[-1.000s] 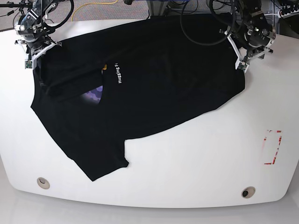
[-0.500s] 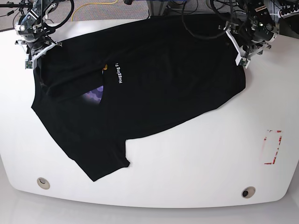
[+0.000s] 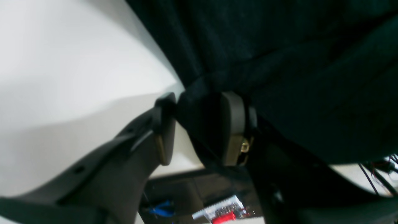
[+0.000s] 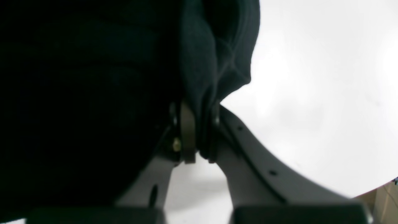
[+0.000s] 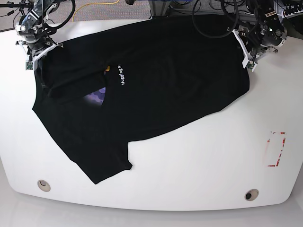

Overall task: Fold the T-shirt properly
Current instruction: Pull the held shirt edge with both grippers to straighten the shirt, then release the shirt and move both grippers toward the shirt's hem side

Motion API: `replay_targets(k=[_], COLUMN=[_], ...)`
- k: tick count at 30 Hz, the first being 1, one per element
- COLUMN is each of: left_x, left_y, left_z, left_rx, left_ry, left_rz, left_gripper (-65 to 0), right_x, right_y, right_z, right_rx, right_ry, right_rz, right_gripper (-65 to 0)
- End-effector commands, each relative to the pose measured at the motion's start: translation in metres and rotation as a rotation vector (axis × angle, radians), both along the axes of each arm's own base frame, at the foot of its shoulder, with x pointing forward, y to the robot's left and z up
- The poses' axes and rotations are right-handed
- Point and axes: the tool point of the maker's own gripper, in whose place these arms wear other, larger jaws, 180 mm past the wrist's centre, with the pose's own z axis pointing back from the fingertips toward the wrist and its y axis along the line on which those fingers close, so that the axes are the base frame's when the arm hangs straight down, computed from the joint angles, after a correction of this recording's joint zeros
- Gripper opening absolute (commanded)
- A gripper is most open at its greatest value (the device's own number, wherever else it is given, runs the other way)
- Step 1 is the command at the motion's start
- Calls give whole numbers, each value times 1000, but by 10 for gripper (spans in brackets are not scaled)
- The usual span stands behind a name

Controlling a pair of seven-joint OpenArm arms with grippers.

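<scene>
The black T-shirt (image 5: pixel 156 90) lies spread over the white table (image 5: pixel 203 156), partly folded. White lettering (image 5: pixel 121 75) and a bit of purple print (image 5: pixel 96 96) show at the fold. At the shirt's far right corner, my left gripper (image 5: pixel 247 60) has a fold of the cloth (image 3: pixel 199 121) filling the gap between its narrowed fingers (image 3: pixel 164 127). My right gripper (image 5: pixel 34 56) is at the far left corner. In the right wrist view the right gripper (image 4: pixel 201 109) is shut tight on a bunched edge of the T-shirt (image 4: pixel 214 62).
A red-outlined rectangle (image 5: pixel 275 149) is marked on the table at the right. Two round holes (image 5: pixel 43 185) (image 5: pixel 251 194) sit near the front edge. Cables (image 5: pixel 208 19) hang behind the table's back edge, and small tools (image 3: pixel 222 211) lie below it.
My left gripper has shifted a little toward the back right, and its jaws have narrowed onto the shirt's corner. The right gripper has kept its hold and place.
</scene>
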Motion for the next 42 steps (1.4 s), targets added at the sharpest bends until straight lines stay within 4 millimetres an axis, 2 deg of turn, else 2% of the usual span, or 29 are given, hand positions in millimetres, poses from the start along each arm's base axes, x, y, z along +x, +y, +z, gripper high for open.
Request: replay_targets(k=[1, 5, 11, 14, 18, 20, 23, 28, 36, 42], left_x=[-2, 10, 31, 45, 58, 66, 73, 82, 82, 80], left_y=[14, 27, 55, 69, 79, 84, 84, 80, 78, 84], left_z=[-4, -5, -4, -1, 0, 3, 5, 9, 8, 11], left_rx=[47, 61, 93, 106, 119, 138, 152, 171, 175, 185], left_ry=[36, 32, 37, 30, 37, 40, 43, 36, 40, 41], left_rz=[3, 7, 12, 22, 11, -16, -48, -96, -109, -104], left_gripper=[-483, -536, -537, -537, -536, -533, -511, -433, -425, -421], right_x=[-4, -3, -4, -5, -3, -9, -14, -27, -59, -75], right_y=[-1, -1, -1, 7, 14, 19, 25, 40, 59, 60], right_z=[-1, 0, 2, 0, 3, 1, 1, 1, -5, -2], right_rx=[-7, -8, -14, -2, -1, 5, 8, 20, 44, 33], right_ry=[28, 26, 22, 20, 6, 12, 16, 27, 78, 104], right_rz=[11, 11, 14, 11, 11, 10, 9, 3, -9, -7], right_gripper=[-648, -648, -648, -648, -648, -648, -648, -648, -648, -648])
